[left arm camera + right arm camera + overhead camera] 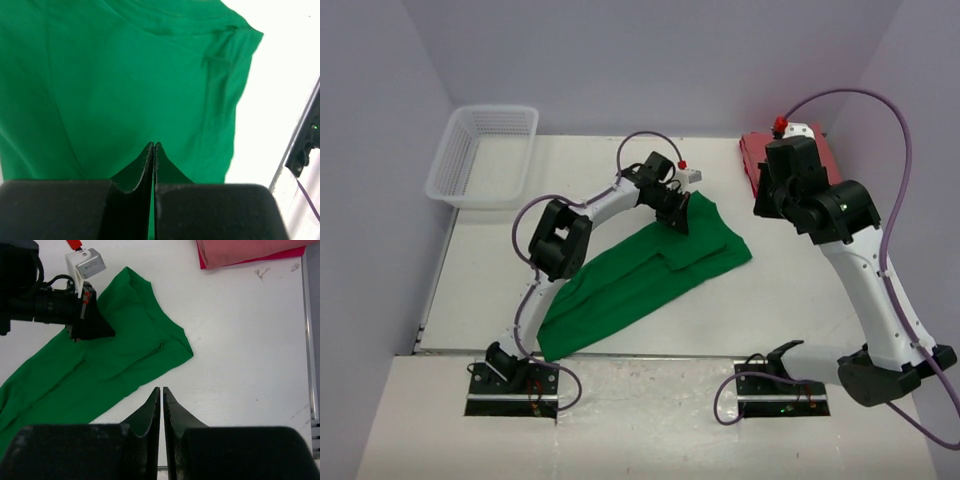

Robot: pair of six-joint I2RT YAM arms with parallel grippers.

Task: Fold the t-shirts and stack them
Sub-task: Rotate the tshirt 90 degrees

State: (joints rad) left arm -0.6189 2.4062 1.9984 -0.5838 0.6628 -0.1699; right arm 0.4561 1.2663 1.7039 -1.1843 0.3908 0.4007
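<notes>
Left gripper [153, 146] closed, tips on green t-shirt [125, 75] — right gripper [161, 390] closed, empty

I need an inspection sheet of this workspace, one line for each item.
Surface: white table, a few small marks.
Job's things: green t-shirt lies partly folded, slanting, in the middle; red t-shirt folded at the far right, partly hidden by the right arm.
Clutter: white basket at the far left corner.
Grippers: left gripper shut, tips at the green t-shirt; right gripper shut above bare table, holding nothing.
Cables: purple cables loop along both arms.
Surroundings: plain pale walls; nothing else seen.
</notes>
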